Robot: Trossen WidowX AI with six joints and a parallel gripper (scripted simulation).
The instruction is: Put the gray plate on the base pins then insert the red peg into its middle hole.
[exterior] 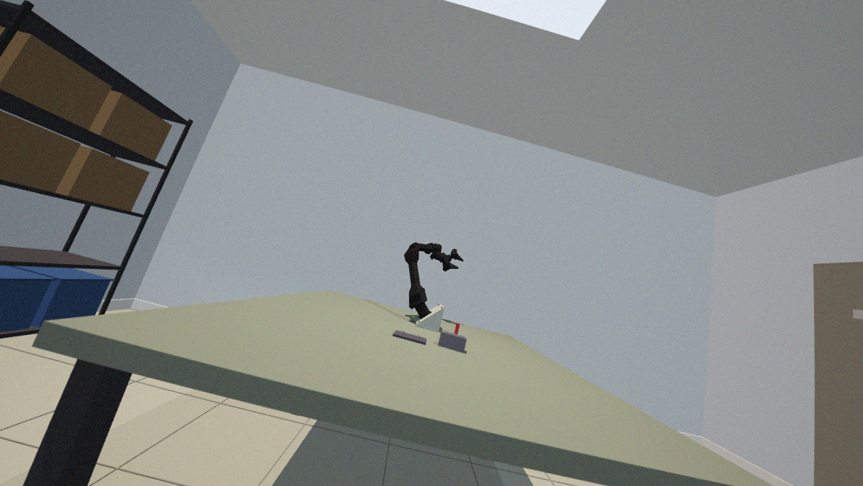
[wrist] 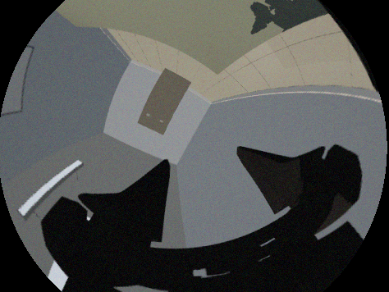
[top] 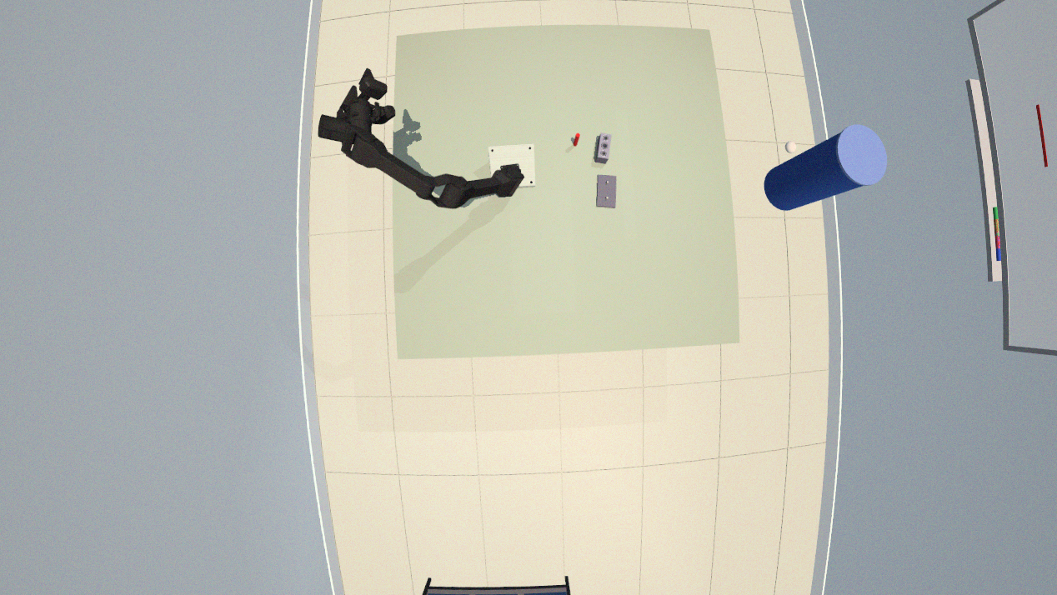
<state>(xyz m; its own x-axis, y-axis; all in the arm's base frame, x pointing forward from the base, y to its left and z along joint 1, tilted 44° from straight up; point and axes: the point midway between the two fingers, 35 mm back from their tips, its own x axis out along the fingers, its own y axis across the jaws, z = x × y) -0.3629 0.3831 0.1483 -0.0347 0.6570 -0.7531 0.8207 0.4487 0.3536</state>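
Wrist view: fingers spread wide, seemingly holding nothing.

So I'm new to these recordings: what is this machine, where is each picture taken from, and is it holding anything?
The black machine is a single jointed robot arm with two jaws at its tip, the gripper. One picture looks straight down from above, one looks up from low beside the green table, and the round one comes from a camera on the arm's wrist, with the two dark fingers at its lower edge.

On the table lie a flat gray plate, a gray base beside it, and a small red peg standing near the base. A white mounting plate lies under the arm.

The jaws stand wide open, raised in the air, holding nothing.
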